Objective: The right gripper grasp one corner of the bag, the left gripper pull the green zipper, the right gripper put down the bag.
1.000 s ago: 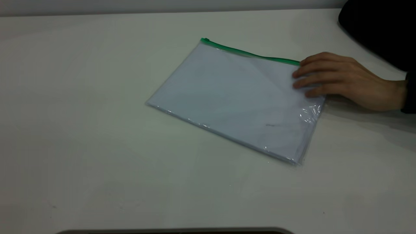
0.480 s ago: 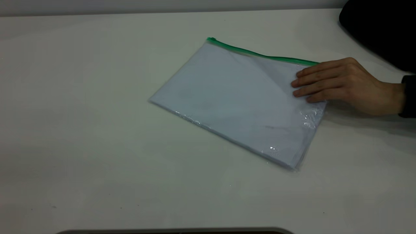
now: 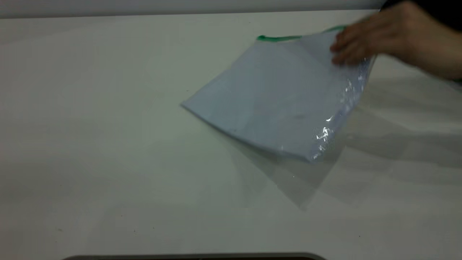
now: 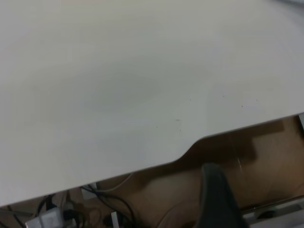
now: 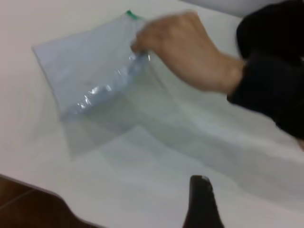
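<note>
White worktop [image 3: 108,144] is carrying the bag [image 3: 281,101], which a person's hand [image 3: 375,39] is lifting by its green zipper [image 3: 278,38] edge; can't tell your tools' state, sorry.

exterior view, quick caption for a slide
A person's hand lifts one end of the bag by its green zipper off the white table.

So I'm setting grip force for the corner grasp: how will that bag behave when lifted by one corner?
Probably floppy: held by the hand at one end, the bag bends and its far corner stays on the table. The shiny, crinkled plastic looks slippery. The sheets inside likely add weight, so it may sag.
</note>
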